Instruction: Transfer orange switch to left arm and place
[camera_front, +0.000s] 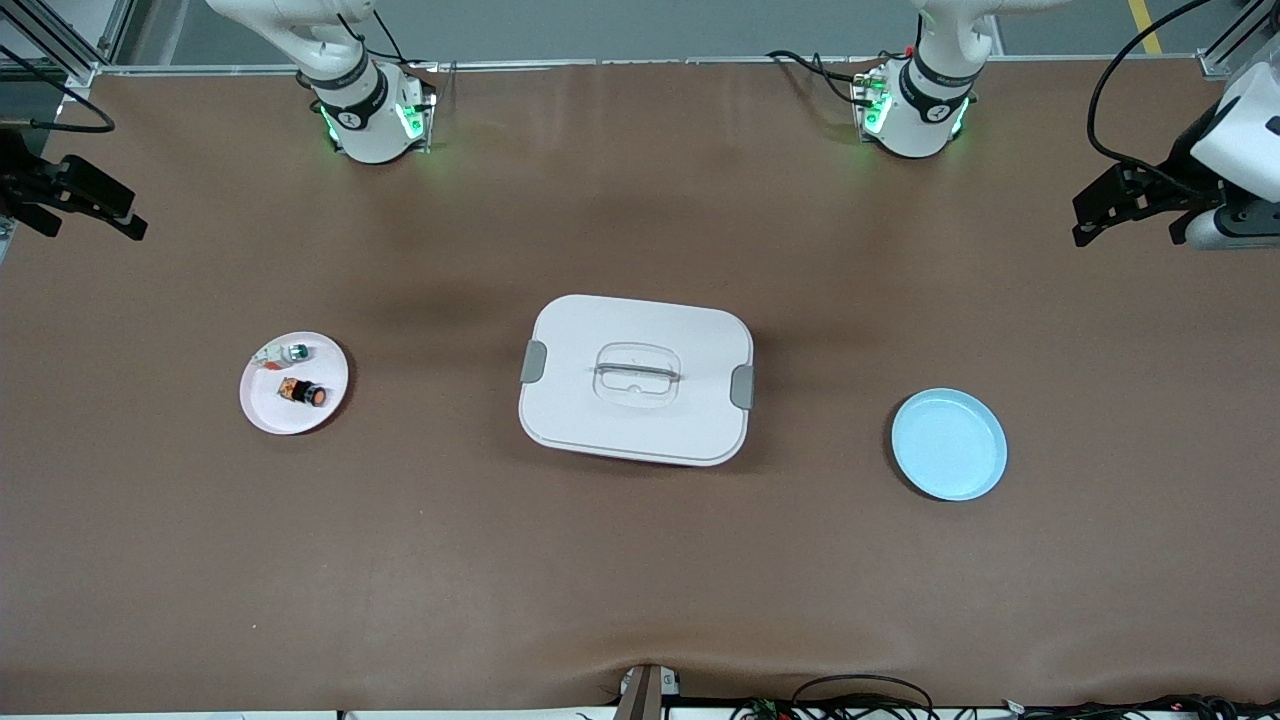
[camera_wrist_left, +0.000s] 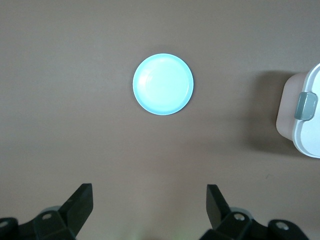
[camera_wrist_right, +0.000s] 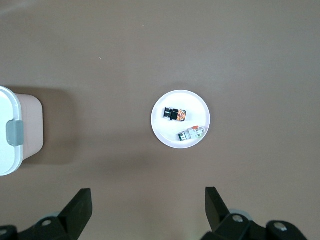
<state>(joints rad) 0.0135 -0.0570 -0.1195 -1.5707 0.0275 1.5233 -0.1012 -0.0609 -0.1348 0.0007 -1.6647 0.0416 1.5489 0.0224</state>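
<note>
Both arms wait raised, each extended outward from its base toward its own end of the desk. The left hand (camera_front: 1090, 215) hangs in the air at the left arm's end, fingers (camera_wrist_left: 80, 202) spread wide and empty. The right hand (camera_front: 120, 215) hangs at the right arm's end, fingers (camera_wrist_right: 80, 205) likewise spread and empty.

No readable text, labels or numbers anywhere. Arm bases (camera_front: 365, 115) carry small round marks, possibly logos, too small to make out.

The box (camera_front: 636, 380) sits between two plates (camera_front: 294, 383), the orange switch (camera_front: 303, 392) on one.
</note>
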